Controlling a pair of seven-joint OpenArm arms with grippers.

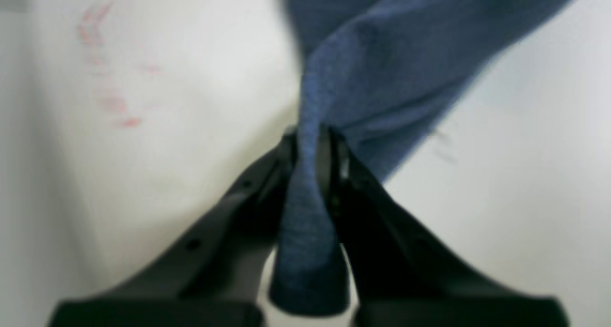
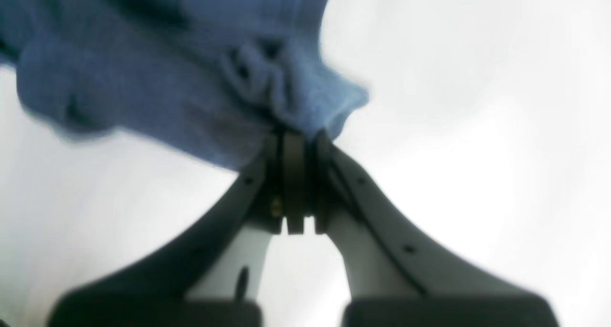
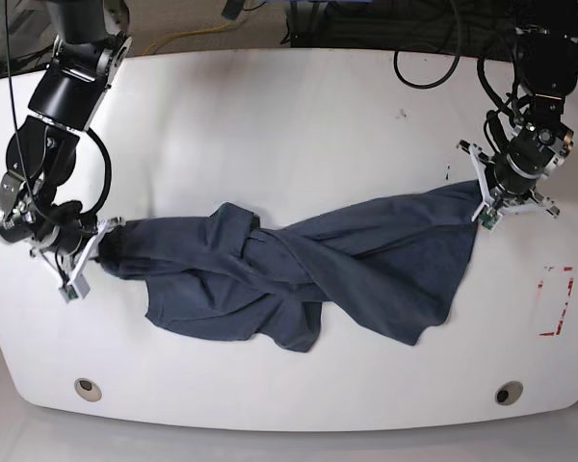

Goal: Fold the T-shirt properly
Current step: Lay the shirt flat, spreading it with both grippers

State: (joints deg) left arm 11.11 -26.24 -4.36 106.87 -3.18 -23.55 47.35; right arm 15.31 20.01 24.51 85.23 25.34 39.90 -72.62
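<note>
Navy T-shirt (image 3: 308, 265) twisted across white table (image 3: 270, 125), ends pinched in left end effector (image 1: 310, 136); right end effector (image 2: 296, 136)

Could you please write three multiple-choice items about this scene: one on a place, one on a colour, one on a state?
1. Where does the T-shirt lie?
A. stretched across the table between the two arms
B. folded at the far edge
C. hanging off the near edge

2. What colour are the marks on the table near the left end effector?
A. green
B. red
C. yellow

3. In what state is the right end effector?
A. open above the cloth
B. shut on nothing
C. shut on the T-shirt

Answers: 1 A, the base view shows the twisted cloth spanning from one arm to the other. 2 B, the red marks show there. 3 C, the right wrist view shows bunched cloth at its closed tips.
</note>
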